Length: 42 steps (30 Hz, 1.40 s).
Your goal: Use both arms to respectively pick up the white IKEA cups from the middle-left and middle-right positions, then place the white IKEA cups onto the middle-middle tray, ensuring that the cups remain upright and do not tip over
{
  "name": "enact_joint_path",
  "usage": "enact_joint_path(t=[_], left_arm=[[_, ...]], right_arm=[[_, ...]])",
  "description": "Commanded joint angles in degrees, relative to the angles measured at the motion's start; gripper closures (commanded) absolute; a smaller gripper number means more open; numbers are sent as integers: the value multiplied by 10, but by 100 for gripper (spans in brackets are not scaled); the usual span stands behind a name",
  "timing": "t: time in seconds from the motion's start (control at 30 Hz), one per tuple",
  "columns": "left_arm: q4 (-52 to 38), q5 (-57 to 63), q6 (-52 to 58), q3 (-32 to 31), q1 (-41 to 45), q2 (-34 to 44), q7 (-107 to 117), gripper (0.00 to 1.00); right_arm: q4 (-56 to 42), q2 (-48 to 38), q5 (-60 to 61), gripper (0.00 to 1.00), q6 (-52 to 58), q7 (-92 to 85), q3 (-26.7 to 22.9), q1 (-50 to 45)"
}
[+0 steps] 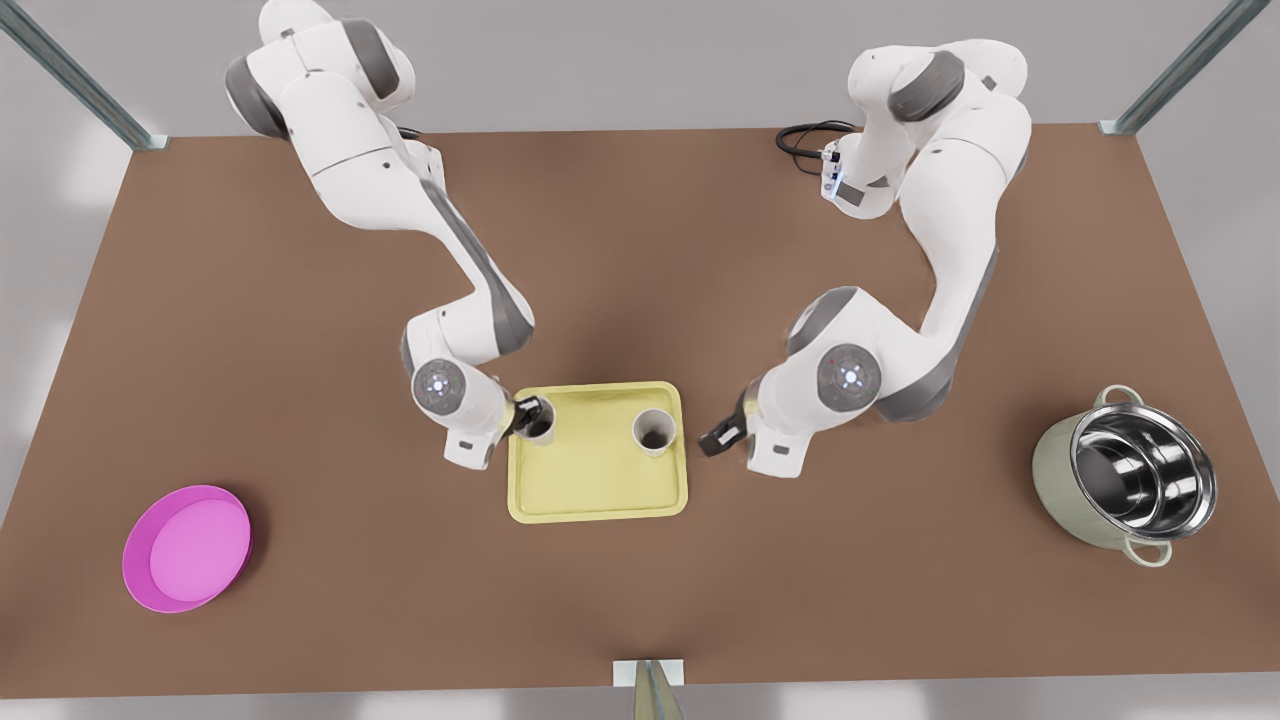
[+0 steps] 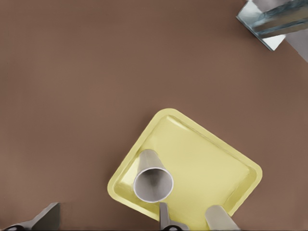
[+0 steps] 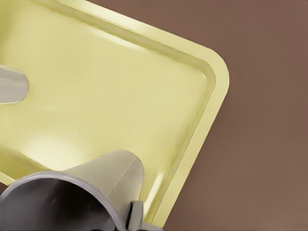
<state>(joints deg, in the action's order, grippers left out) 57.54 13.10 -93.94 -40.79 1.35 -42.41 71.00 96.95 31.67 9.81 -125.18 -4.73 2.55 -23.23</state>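
Looking at the front view, this is nearly done. One white cup (image 1: 655,430) stands upright on the yellow tray (image 1: 600,495), near the edge on the front view's right. The left hand (image 1: 716,440) sits just beside the tray over the desk (image 1: 300,330), fingers apart and holding nothing. The other white cup (image 1: 540,422) is upright at the tray's opposite edge, with the right hand (image 1: 527,417) clamped on it. I reckon what's left is letting go there and pulling clear without tipping it.
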Motion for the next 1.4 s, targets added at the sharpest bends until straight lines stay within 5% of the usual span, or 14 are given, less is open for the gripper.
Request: enact_joint_path(t=[0.0, 0.03, 0.07, 0.1, 0.27, 0.3, 0.33, 0.97, 1.07, 1.23, 1.37], left_arm=[[-18, 43, 243, -2, -45, 51, -240, 0], [-2, 45, 240, 45, -65, 106, -425, 0], [146, -16, 163, 200, -22, 238, -594, 0], [205, -81, 127, 297, 37, 289, -596, 0], [195, -82, 175, 303, 34, 294, -599, 0], [195, -83, 177, 302, 33, 294, -599, 0], [195, -81, 186, 301, 34, 294, -599, 0], [199, -94, 197, 299, 21, 282, -600, 0], [200, -94, 198, 299, 20, 281, -600, 0], [199, -95, 198, 299, 14, 281, -617, 0], [199, -95, 200, 299, 15, 281, -616, 0]], right_arm=[[0, 9, -2, 79, -34, 288, 0, 0], [0, 15, -2, 79, -35, 288, 0, 0], [0, 16, -2, 79, -35, 288, -1, -1], [0, 17, -2, 79, -36, 288, 0, -1], [2, 22, -1, 77, -35, 291, 0, -11], [2, 23, 0, 49, -34, 292, 0, -10], [2, 23, 0, 0, -35, 291, 0, -12], [3, -11, -1, 0, 6, 278, -1, -3], [1, -37, -4, 0, 66, 188, -6, 49], [-78, 34, -29, 0, 66, -35, -29, 179], [-75, -90, -95, 0, 188, -69, -29, 186]])
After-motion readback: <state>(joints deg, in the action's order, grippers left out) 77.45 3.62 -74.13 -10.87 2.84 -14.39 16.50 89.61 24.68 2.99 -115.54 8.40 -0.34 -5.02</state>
